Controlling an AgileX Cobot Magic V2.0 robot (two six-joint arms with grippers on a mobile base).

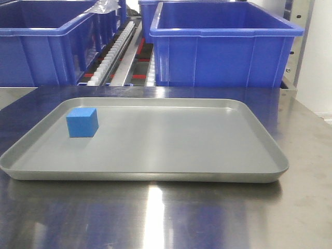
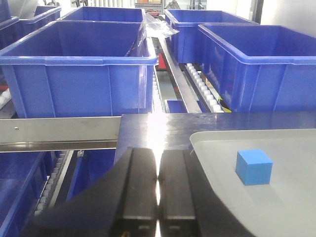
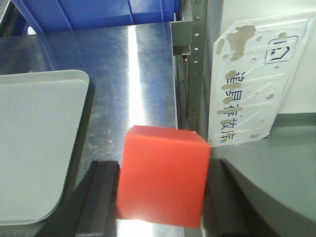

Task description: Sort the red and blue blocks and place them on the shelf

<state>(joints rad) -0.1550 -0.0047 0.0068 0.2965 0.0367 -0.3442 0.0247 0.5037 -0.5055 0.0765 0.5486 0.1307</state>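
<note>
One light-blue matte cube (image 1: 82, 122) sits near the flat grey tray's (image 1: 155, 175) far-left corner. Right gripper (image 3: 162, 197) pinches the bright-red matte cube (image 3: 163, 170) over the steel counter's (image 3: 133, 74) right edge; left gripper (image 2: 158, 192) is slightly open.

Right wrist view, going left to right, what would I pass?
Tray → red block → white sign

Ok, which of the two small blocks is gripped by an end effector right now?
The red block, clamped in the right end effector. The blue block lies loose on the tray, and the left end effector is slightly open and empty.
</note>
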